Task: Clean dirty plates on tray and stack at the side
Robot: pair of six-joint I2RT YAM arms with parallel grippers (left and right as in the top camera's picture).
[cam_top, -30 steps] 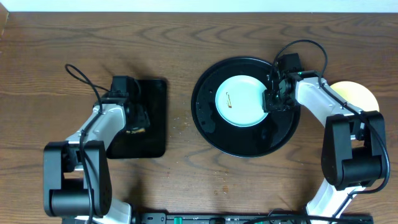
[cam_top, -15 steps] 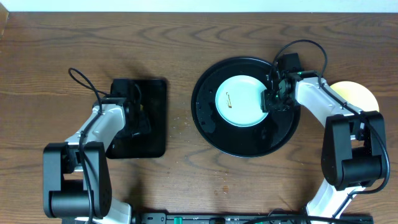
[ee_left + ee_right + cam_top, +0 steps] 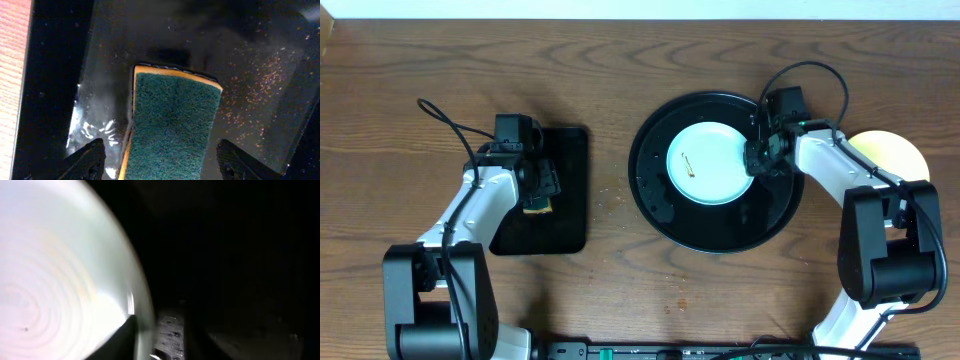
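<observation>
A pale blue plate (image 3: 710,162) with a small brown smear lies on the round black tray (image 3: 720,225). My right gripper (image 3: 758,160) is at the plate's right edge. In the right wrist view the plate (image 3: 60,280) has its rim between my right gripper's fingers (image 3: 150,340), which are closing on it. A pale yellow plate (image 3: 898,150) lies on the table to the right, partly hidden by the right arm. No third plate shows. My left gripper (image 3: 535,190) is open, its fingers (image 3: 160,155) on either side of a green-topped sponge (image 3: 175,115).
The sponge (image 3: 538,207) lies on a small rectangular black tray (image 3: 565,150) at the left, which is wet and speckled in the left wrist view (image 3: 260,75). Bare wood table (image 3: 610,70) surrounds both trays.
My left arm has shifted over the rectangular tray and the sponge shows under it again. My right gripper has edged slightly up along the plate's rim. The plate has not moved.
</observation>
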